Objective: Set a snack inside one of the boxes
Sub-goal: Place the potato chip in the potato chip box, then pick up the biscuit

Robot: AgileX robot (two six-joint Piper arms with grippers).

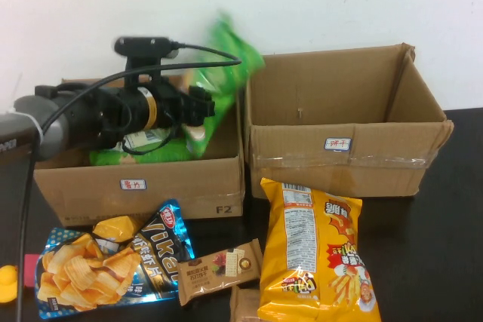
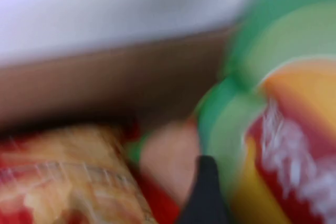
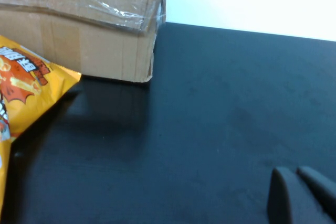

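My left gripper [image 1: 202, 111] is shut on a green snack bag [image 1: 226, 69] and holds it tilted above the left cardboard box [image 1: 143, 186], near its right wall. In the left wrist view the bag [image 2: 283, 103] fills the side beside one dark finger [image 2: 207, 192], with the box's inner wall [image 2: 115, 82] behind. Green packets [image 1: 143, 152] lie inside that box. The right cardboard box [image 1: 339, 164] stands open beside it. My right gripper [image 3: 298, 190] is shut and empty, well above the black table, away from the right box's corner [image 3: 142, 51]; it is out of the high view.
In front of the boxes lie a tall yellow chip bag [image 1: 317, 254], a blue chip bag [image 1: 106, 262], a brown bar [image 1: 219, 269] and a small yellow packet [image 1: 117, 228]. A yellow object [image 1: 6, 284] sits at the left edge. The black table [image 3: 226, 103] stretches right of the boxes.
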